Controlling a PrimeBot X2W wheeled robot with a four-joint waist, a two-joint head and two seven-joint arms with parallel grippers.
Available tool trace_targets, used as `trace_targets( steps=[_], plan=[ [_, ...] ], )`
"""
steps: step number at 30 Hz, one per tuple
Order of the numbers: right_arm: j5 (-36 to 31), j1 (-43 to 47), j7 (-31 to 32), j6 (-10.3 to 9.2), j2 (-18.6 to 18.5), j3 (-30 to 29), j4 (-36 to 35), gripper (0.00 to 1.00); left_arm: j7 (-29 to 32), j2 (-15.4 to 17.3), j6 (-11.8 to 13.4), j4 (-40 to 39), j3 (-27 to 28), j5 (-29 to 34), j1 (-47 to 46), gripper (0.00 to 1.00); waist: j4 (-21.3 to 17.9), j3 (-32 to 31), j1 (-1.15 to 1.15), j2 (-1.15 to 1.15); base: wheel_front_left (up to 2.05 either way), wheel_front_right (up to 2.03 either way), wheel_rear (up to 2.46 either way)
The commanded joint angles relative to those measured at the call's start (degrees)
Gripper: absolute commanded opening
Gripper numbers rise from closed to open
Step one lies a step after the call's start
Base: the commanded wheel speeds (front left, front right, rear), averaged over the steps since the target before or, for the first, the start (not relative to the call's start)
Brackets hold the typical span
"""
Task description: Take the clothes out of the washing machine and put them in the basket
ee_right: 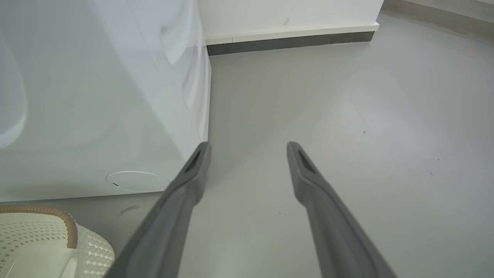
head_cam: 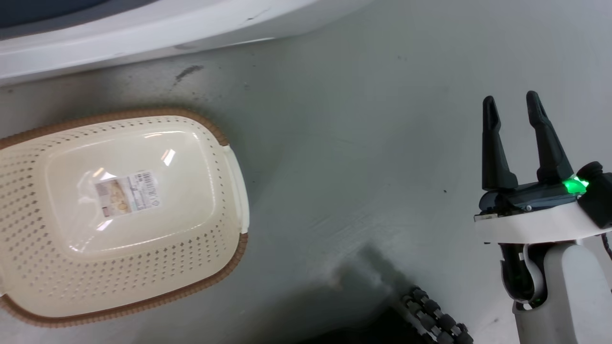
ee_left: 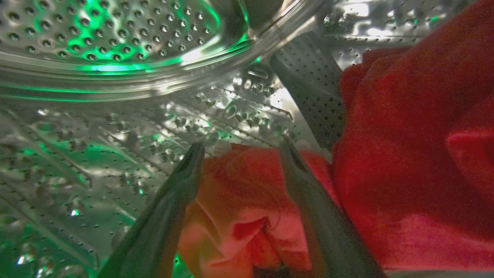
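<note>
Cream plastic basket (head_cam: 57, 143) stands on the grey floor (head_cam: 358, 143) just in front of the washer (head_cam: 143, 28), its brown rim turned toward the machine's white base. A paper label (head_cam: 126, 193) with a barcode and a small picture is stuck flat on the basket's bottom; its print is too small to read, and no brand can be made out on the washer. Inside the washer, the left gripper (ee_left: 242, 146) has its two fingers spread wide within the drum (ee_left: 115, 127), lit by a green glow. The red clothes (ee_left: 405, 154) lie heaped against the drum wall, beside a perforated rib (ee_left: 308, 85). A paler fold of that red fabric sits in the gap between the spread fingers, and the larger mass rises on the far side of one of them. The fingers are not closed on the fabric, and whether they touch it cannot be told. The right gripper (head_cam: 510, 99) hangs over bare floor in front of the washer, well apart from the basket, fingers apart and holding nothing, touching nothing.
</note>
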Motion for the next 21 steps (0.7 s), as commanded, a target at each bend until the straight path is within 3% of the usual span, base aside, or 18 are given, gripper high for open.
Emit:
trace_targets(
  steps=[1, 7, 10, 16, 21],
  plan=[
    [0.4, -0.6, -0.2, -0.05, 0.1, 0.3, -0.2, 1.00, 2.0, 1.1, 0.1, 0.3, -1.5, -1.2, -1.8, 1.00, -1.6, 1.5, -0.01, 0.00, 0.00, 0.00, 0.00],
    [2.6, -0.3, -0.2, -0.06, 0.0, 3.1, -0.6, 1.00, 15.4, 4.8, 0.1, 2.0, -8.4, -9.2, -9.3, 1.00, -4.5, 3.7, -0.01, 0.00, 0.00, 0.00, 0.00],
    [3.4, 0.0, -0.2, -0.06, 0.0, 4.1, -0.8, 1.00, 19.1, 6.5, 0.1, 2.5, -9.4, -12.4, -11.7, 1.00, -5.5, 4.6, -0.01, 0.00, 0.00, 0.00, 0.00],
    [4.7, 0.2, -0.2, -0.05, 0.0, 5.0, -1.3, 1.00, 23.6, 8.2, 0.1, 3.9, -12.1, -14.9, -12.8, 1.00, -6.5, 5.8, -0.01, 0.00, 0.00, 0.00, 0.00],
    [4.7, 0.3, -0.2, -0.05, 0.0, 4.9, -1.7, 1.00, 23.1, 9.5, 0.1, 3.9, -15.2, -15.8, -12.5, 1.00, -6.6, 6.2, -0.01, 0.00, 0.00, 0.00, 0.00]
  ],
)
